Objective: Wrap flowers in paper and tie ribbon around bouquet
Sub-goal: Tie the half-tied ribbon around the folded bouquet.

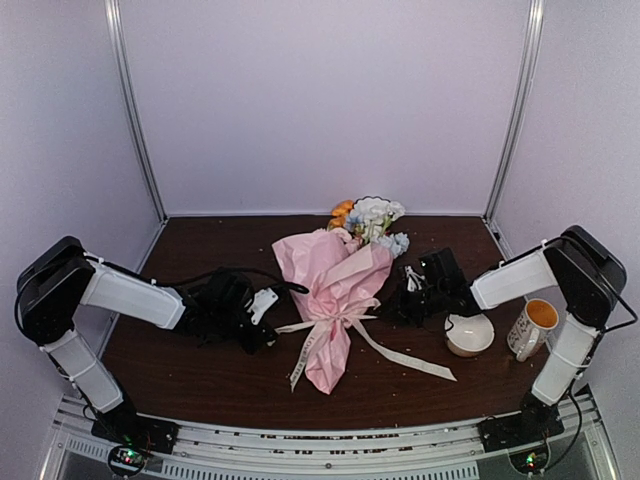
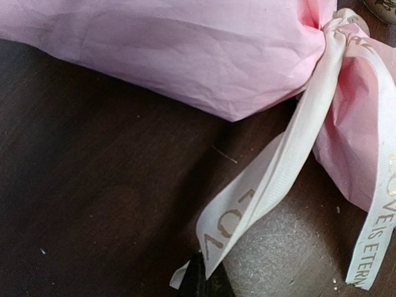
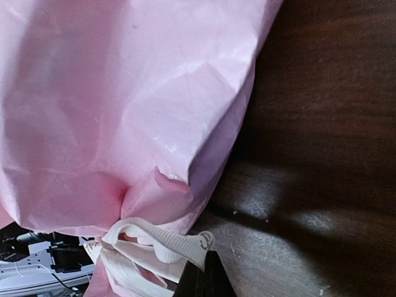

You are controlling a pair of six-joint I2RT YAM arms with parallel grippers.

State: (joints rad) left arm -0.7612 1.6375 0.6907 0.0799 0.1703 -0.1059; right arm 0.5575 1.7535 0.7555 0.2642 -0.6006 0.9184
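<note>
Both jaws are closed, left gripper (image 2: 203, 281) at the ribbon (image 2: 291, 161) tail, right gripper (image 3: 201, 281) at the knot (image 3: 154, 244), a real pinch I can't confirm, so pull outward evenly and keep the bouquet (image 1: 335, 290) flat mid-table (image 1: 200, 370).

The dark wooden table (image 1: 200, 380) carries the bouquet (image 1: 335, 290) lying flat, a white bowl (image 1: 469, 335) and a mug (image 1: 533, 328).

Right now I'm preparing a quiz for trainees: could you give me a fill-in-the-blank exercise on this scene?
The paper around the flowers is ___. Lettering on the ribbon reads ___ IS ETERN. The bowl beside the mug is ___.
Missing: pink; LOVE; white.
</note>
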